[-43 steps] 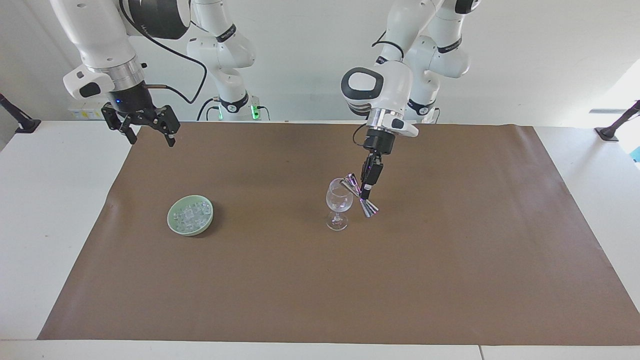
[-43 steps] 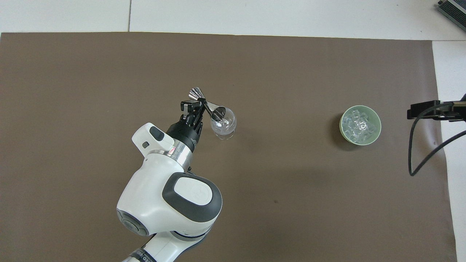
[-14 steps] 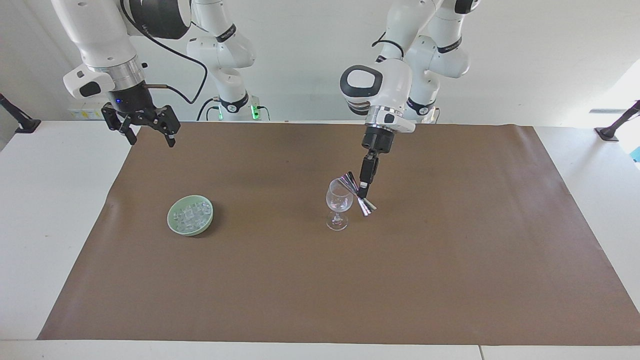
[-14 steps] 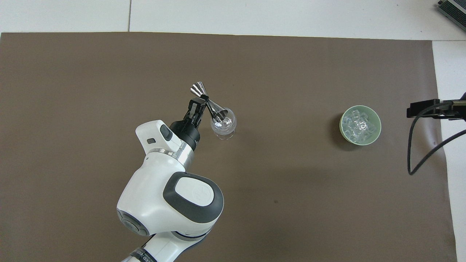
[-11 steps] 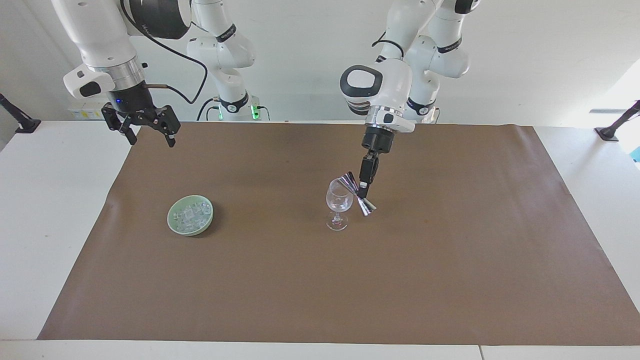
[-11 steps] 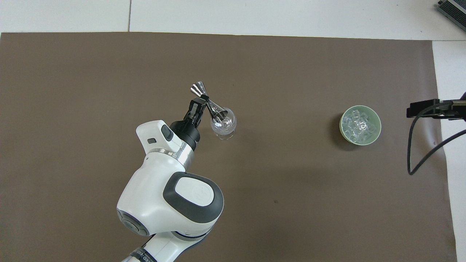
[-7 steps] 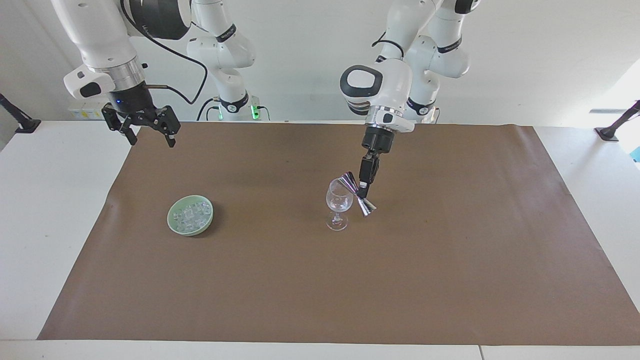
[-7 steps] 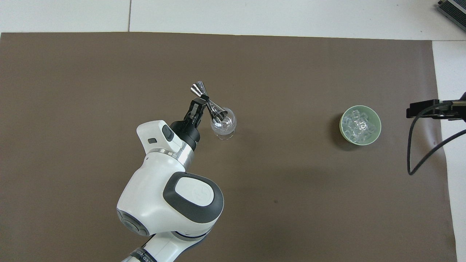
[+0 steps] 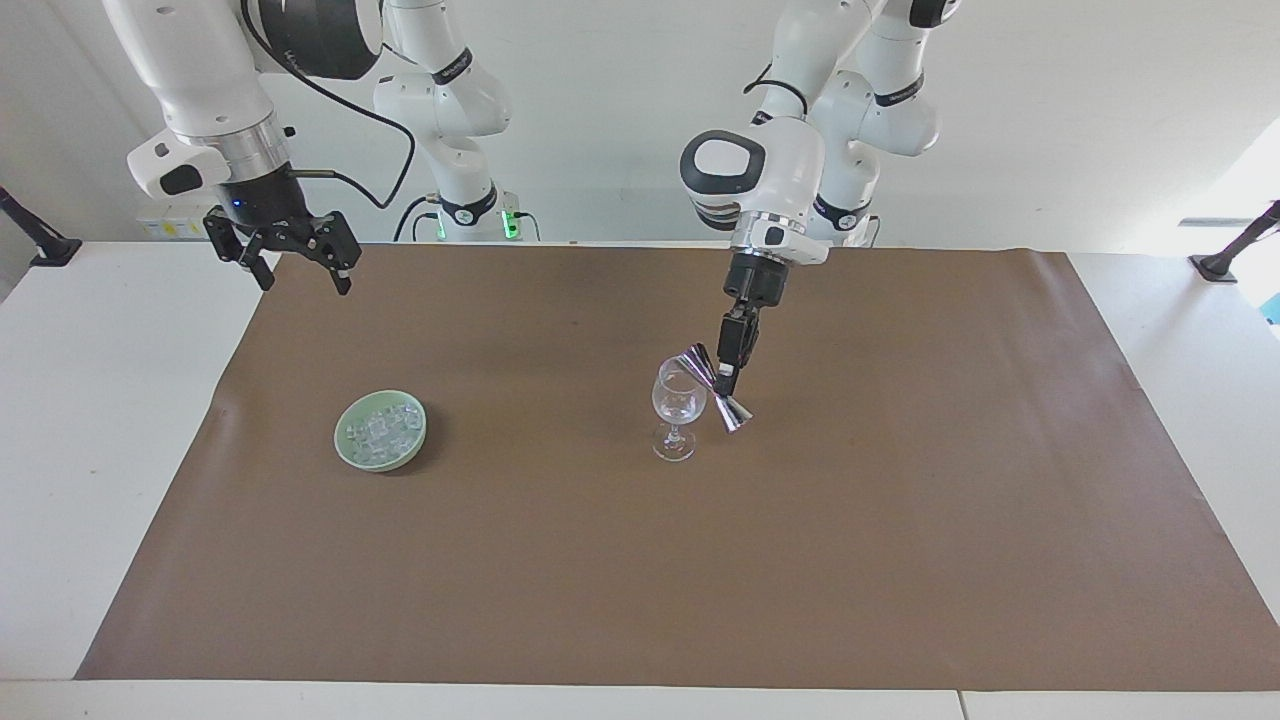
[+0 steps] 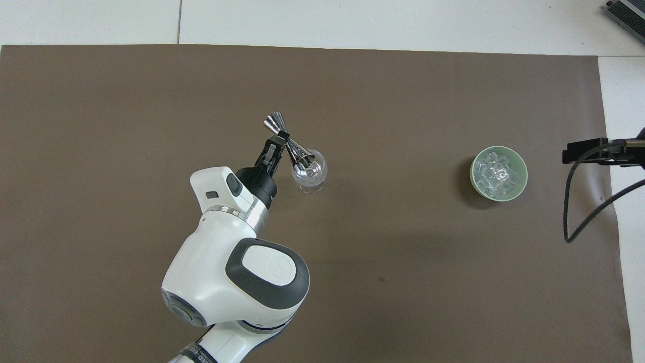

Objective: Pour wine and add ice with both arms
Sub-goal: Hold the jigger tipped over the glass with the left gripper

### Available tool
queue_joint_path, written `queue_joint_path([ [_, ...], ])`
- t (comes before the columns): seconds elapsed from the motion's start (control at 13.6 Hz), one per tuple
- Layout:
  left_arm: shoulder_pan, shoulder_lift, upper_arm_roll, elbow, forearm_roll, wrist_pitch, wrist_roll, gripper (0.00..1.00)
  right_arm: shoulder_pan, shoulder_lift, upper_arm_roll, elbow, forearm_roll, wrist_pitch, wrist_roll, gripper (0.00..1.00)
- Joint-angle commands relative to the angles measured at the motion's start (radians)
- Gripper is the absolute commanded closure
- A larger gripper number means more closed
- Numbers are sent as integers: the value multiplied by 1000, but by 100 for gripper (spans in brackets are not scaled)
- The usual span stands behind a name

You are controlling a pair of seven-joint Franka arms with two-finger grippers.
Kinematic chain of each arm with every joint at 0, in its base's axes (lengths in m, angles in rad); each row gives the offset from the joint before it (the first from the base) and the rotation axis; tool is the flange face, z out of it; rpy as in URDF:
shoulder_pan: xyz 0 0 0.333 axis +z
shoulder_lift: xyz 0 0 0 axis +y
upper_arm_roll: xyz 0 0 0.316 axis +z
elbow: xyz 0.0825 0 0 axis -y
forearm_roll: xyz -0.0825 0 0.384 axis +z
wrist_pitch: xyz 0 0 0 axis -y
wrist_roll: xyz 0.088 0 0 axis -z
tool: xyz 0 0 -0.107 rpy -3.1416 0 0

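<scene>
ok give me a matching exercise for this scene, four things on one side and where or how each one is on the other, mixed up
Things
1. shiny metal double-cone jigger
2. small clear ice cubes
3. clear stemmed wine glass
4. right pincer

States
A. heaped in the pale green round bowl
B. open, up in the air over the brown mat's edge, arm waiting
C. tilted, one cup over a rim, clamped at the waist by the left pincer
D. standing upright on the mat

Pairs: 1-C, 2-A, 3-D, 4-B
</scene>
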Motion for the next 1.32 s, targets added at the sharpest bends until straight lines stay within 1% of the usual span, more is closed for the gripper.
queue_joint_path([
  [0.0, -18, 12, 15, 23, 9, 21, 27, 100, -6, -24, 1, -29, 17, 15, -22, 0],
  [1.25, -9, 21, 17, 40, 11, 21, 73, 100, -7, -24, 1, -29, 17, 16, -22, 0],
])
